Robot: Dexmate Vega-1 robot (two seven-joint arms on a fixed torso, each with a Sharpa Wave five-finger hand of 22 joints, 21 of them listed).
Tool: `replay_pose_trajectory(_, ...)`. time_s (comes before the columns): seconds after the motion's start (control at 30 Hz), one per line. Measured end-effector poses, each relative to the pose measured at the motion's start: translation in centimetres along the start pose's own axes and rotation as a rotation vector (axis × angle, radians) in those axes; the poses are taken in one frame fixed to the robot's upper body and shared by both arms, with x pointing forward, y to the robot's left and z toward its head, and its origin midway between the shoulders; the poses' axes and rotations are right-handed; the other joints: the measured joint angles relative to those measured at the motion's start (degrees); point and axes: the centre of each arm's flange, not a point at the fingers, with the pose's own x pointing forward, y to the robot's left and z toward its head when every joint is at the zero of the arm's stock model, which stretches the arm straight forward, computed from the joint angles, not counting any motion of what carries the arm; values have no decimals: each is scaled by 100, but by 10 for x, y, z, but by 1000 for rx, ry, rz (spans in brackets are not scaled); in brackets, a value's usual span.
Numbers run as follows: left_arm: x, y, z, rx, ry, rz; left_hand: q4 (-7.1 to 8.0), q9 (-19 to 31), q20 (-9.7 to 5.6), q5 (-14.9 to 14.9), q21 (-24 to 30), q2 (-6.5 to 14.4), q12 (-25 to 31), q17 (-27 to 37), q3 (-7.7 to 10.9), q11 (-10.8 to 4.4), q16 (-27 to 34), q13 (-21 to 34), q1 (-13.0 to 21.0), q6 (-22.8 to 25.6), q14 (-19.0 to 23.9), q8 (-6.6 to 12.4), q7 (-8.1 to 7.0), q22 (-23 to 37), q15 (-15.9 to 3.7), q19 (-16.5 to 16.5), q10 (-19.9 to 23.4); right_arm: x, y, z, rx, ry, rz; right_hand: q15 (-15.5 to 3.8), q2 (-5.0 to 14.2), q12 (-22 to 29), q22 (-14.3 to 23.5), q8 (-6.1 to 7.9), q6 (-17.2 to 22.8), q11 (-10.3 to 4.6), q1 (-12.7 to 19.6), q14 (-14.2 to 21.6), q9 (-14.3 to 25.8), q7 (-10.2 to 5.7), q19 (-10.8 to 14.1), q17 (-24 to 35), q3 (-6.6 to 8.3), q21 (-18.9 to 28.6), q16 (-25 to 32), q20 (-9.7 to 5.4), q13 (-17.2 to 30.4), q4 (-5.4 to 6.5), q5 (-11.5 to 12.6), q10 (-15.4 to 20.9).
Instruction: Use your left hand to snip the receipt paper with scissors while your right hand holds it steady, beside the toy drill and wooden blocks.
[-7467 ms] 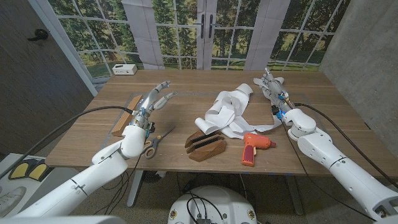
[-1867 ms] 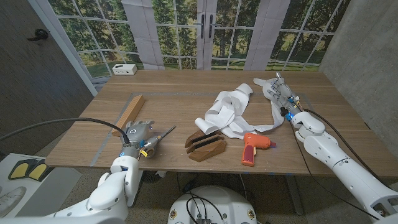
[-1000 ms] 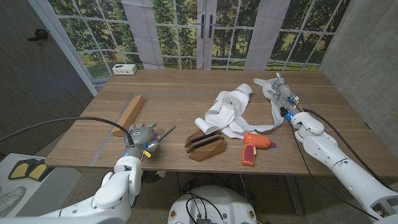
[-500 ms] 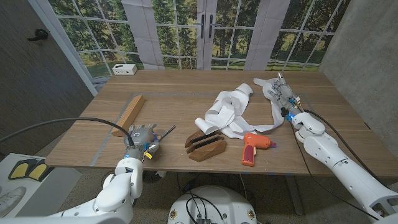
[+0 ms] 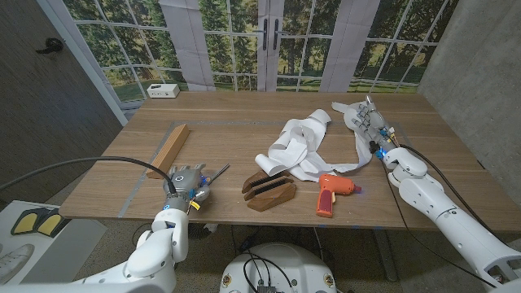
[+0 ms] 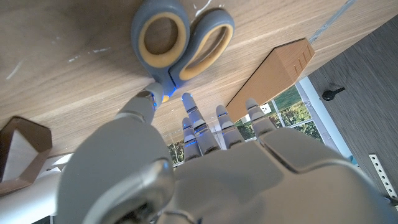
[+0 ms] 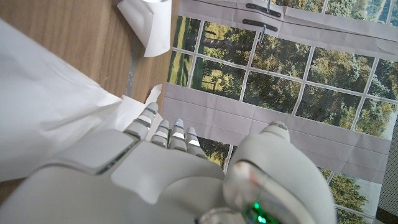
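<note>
The left hand (image 5: 186, 186), fingers apart and empty, hovers over the scissors (image 6: 180, 41) at the counter's (image 5: 228, 138) seven o'clock, blades pointing toward one o'clock. The right hand (image 5: 368, 123), fingers extended, is held above the receipt paper (image 5: 301, 146) at two o'clock.

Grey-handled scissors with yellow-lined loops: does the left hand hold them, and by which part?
Not held. The grey-handled scissors lie on the wooden table; the left hand is over them, fingers straight, thumb tip beside the handles' base.
</note>
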Motion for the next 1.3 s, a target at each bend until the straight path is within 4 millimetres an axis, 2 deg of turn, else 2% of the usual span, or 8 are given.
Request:
replay_pose_trajectory(0.17, -1, -3, -1, 4, 14, -3, -29, 0, 0, 0, 0, -13, 111, 0, -80, -24, 68, 51, -58, 47, 144, 25, 20, 0, 8, 0, 300, -1, -3, -2, 10, 3, -5, 0, 0, 0, 0, 0, 0, 0, 0, 0, 0, 0, 0, 0, 0, 0, 0, 0, 0, 0, 0, 0)
replay_pose_trajectory(0.27, -2, -4, -2, 6, 20, -5, -32, 0, -6, 0, 5, 17, 222, 9, -82, -46, 165, 123, -89, 64, 378, 47, 0, 1, 5, 40, 575, -2, -4, -3, 16, 3, -8, 0, 0, 0, 0, 0, 0, 0, 0, 0, 0, 0, 0, 1, 0, 0, 0, 0, 0, 0, 0, 0)
replay_pose_trajectory(0.43, -2, -6, -4, 7, 33, -10, -35, -27, -62, 0, 45, 63, 355, 112, -123, -43, 351, 218, -134, 126, 817, 48, -1, 13, -7, 145, 739, -3, -6, -3, 23, 2, -11, 0, 0, 0, 0, 0, 0, 0, 0, 0, 0, 0, 0, 1, 0, 0, 0, 0, 0, 0, 0, 0)
replay_pose_trajectory(0.87, -3, -11, -6, 9, 45, -24, -94, -26, -62, 1, 45, 63, 355, 148, -192, -50, 311, 307, -134, 126, 715, 48, -1, 13, 2, 144, 659, -5, -8, -4, 35, 3, -17, 0, 0, 0, 0, 0, 0, 0, 1, 0, 1, 0, 0, 1, 0, 0, 0, -1, 0, 0, -44, 0)
replay_pose_trajectory(0.97, -3, -13, -7, 7, 47, -30, -109, -26, -62, 1, 45, 63, 354, 133, -207, -29, 317, 306, -134, 132, 723, 48, -5, 13, 5, 144, 777, -6, -9, -5, 36, 3, -18, 0, 0, 0, 0, 0, 0, 0, 1, 0, 1, 0, 0, 1, 0, 0, 0, -1, 0, 0, -44, 0)
replay_pose_trajectory(1.13, -3, -17, -7, 3, 46, -45, -109, -54, -84, 0, 45, 87, 349, 175, -207, 20, 581, 297, -109, 296, 1198, 53, 19, 12, -12, 166, 959, -7, -9, -5, 41, 2, -21, 0, 0, 0, 0, 0, 0, 0, 1, 0, 1, 0, 0, 1, 0, 0, 0, -1, 0, 0, -44, 0)
replay_pose_trajectory(1.27, -2, -19, -7, 0, 44, -55, -148, -51, -93, 0, 45, 148, 287, 263, -247, 16, 758, 337, -48, 767, 1473, 238, 59, 12, -22, 237, 979, -8, -9, -5, 45, 2, -23, 0, 0, 0, 0, 0, 0, 0, 1, 0, 1, -3, 0, 1, 0, 0, 0, -1, 0, 0, -44, 0)
replay_pose_trajectory(1.3, -2, -20, -7, -1, 44, -58, -162, -46, -93, 0, 45, 172, 286, 278, -260, -6, 783, 337, -25, 898, 1485, 283, 84, 12, -30, 237, 958, -8, -9, -5, 47, 3, -24, 0, 0, 0, 0, 0, -1, 0, 1, 0, 1, -44, 0, 1, 0, 0, 0, -1, 0, 0, -44, 0)
